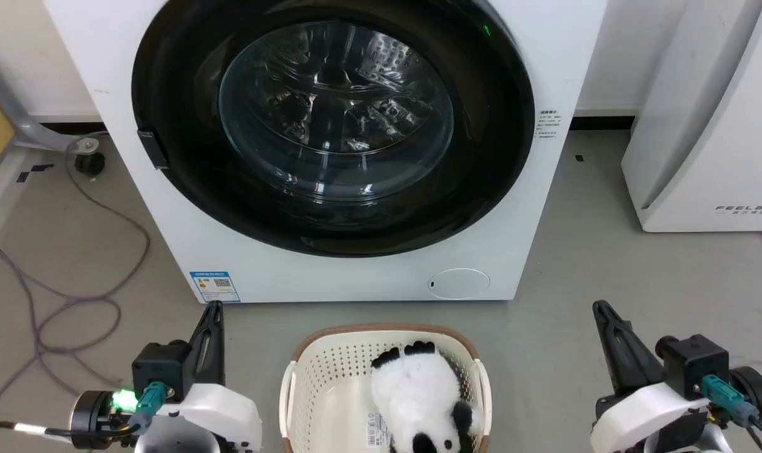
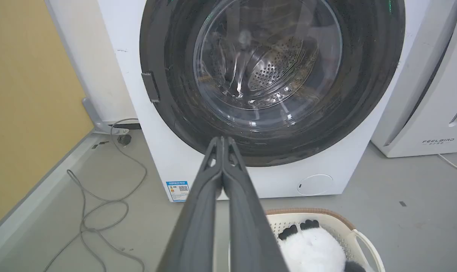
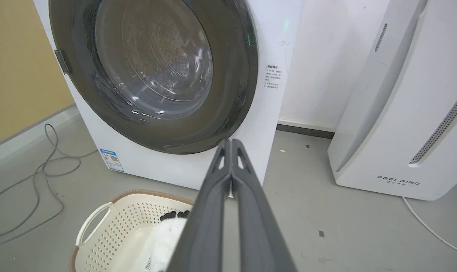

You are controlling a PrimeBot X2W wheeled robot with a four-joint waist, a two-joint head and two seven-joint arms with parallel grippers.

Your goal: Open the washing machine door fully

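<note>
Showing the washing machine door shut flush in the front of the washing machine, a small dark tab on its left edge. Low at either side, apart from the door: left gripper and right gripper, each closed tight and holding nothing. Between them, a cream basket containing a panda plush toy, on the grey floor just before the machine.

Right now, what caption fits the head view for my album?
Closed washing machine door, toy panda in basket, left hand and right hand shut.
</note>
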